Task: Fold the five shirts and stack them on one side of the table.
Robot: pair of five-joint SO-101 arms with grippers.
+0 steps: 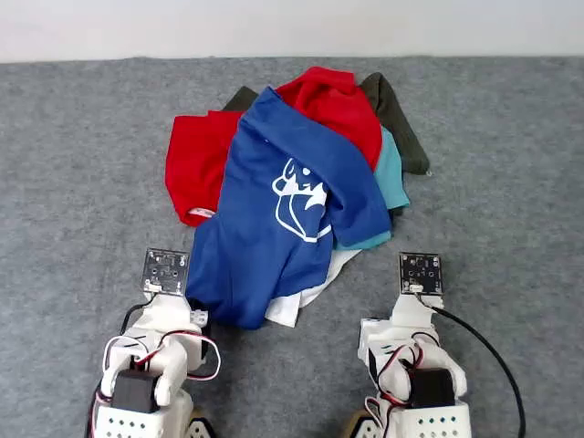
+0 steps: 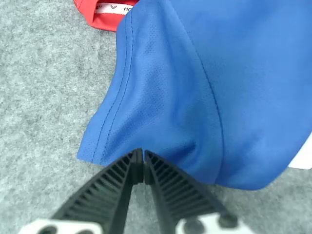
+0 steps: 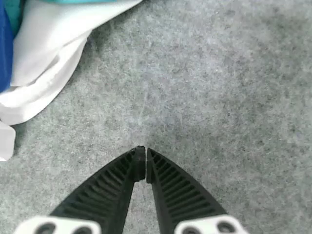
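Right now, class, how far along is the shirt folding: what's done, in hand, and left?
Done: nothing folded or stacked. The blue shirt, red shirt, teal shirt, white shirt and dark shirt lie heaped together. In hand: the left gripper, shut, sits at the blue shirt's hem; the right gripper, shut, over the table. Left: all five folds and the stack.

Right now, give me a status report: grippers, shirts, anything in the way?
Left gripper shut, tips at hem of blue shirt. Right gripper shut over grey mat. Shirt pile heaped, none folded. Nothing in the way.
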